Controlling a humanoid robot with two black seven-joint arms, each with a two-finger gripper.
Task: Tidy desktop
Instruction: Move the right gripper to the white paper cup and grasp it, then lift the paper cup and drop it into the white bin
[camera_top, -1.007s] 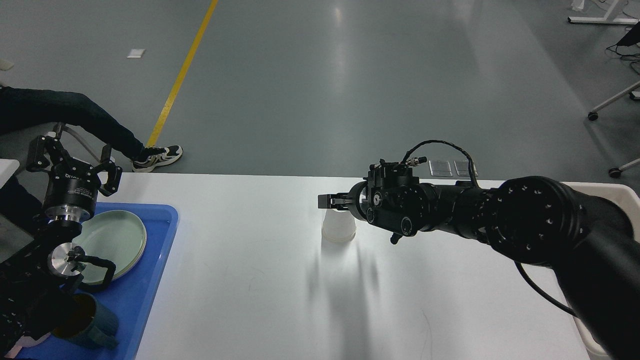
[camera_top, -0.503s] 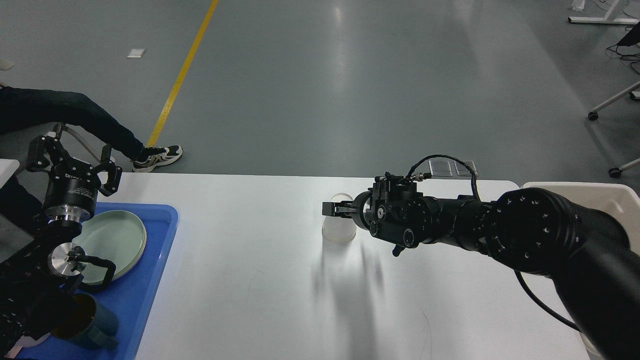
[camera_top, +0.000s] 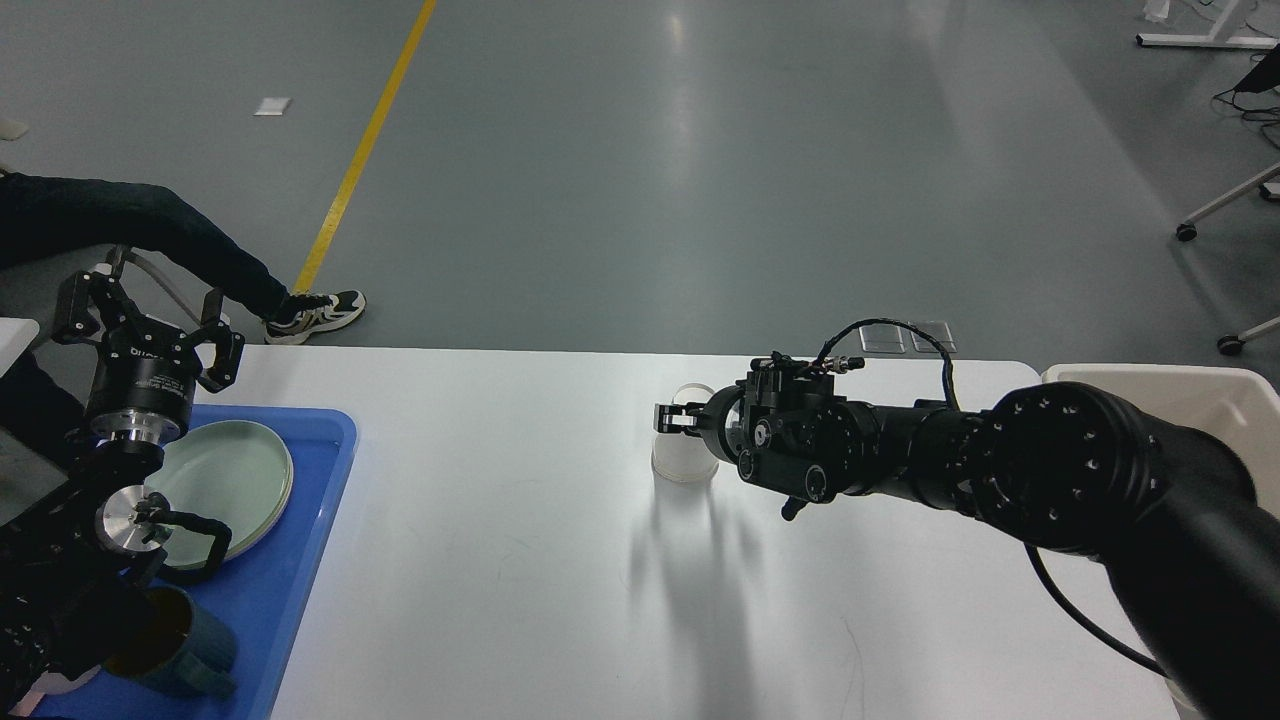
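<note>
The desktop (camera_top: 480, 560) fills the lower half of the frame: white, matte, smooth, with a rounded corner at right centre. Near its middle stands a small translucent white cup (camera_top: 684, 455), upside down, a tapered shape with its wide rim on the surface.

Your right gripper (camera_top: 676, 420) reaches in from the right at the cup's upper part. Its fingers appear to sit across the cup, but they are seen dark and nearly end-on; you cannot tell from this view whether they have closed on it or merely straddle it. Your left gripper (camera_top: 147, 318), upper left, stands with its fingers spread wide and carries nothing.

The step in hand looks to be taking up the cup. Thin plastic of this kind will likely buckle, so close gently and low enough on the wall for a firm seat. Lift straight up before you travel; a sideways drag could tip it. The beige bin (camera_top: 1190, 400) at right centre seems the likely destination.

At lower left, a glossy blue tray (camera_top: 300, 560) holds a pale green plate (camera_top: 235, 480) and a dark green mug (camera_top: 190, 640).
</note>
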